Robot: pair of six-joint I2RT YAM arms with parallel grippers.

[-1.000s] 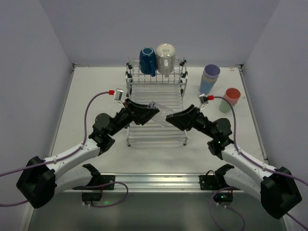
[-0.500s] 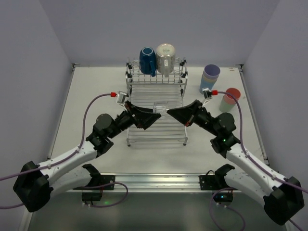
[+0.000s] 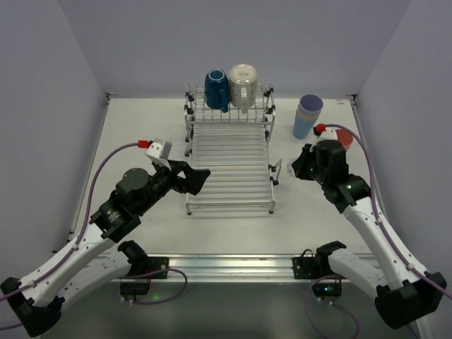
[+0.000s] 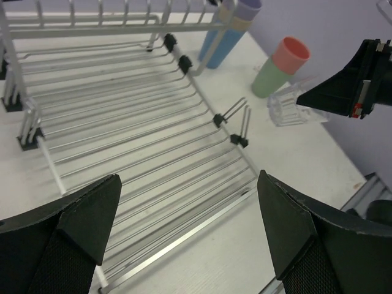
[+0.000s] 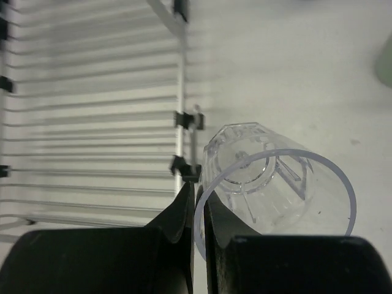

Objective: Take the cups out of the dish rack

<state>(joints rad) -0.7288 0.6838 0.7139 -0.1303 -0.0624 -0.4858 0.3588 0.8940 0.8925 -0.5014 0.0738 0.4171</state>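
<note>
Right gripper [image 5: 197, 202] pinched narrow on rim of clear tumbler [image 5: 263, 171], wall between my fingers. Tumbler off dish rack [image 3: 229, 152], just beside its right rail, long axis running out from fingertips, base leading, tilted, not upright. Set-down room, I judge: table [image 3: 141, 127] between rail and pink tumbler [image 4: 291, 52]. Lavender-topped stack [image 3: 308, 114] near, on far side. Left gripper [image 4: 188, 184] wide, holding nothing, over rack's near-left. Dark-blue mug [image 3: 217, 88] and glass mug [image 3: 242, 86] on far tier.

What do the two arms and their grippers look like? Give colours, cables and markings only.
Both the left arm and right arm have white links with black joints and bases. The left gripper and right gripper are matte black with wedge-shaped fingers. A purple cable runs along each arm to a grey wrist block with a red plug.
</note>
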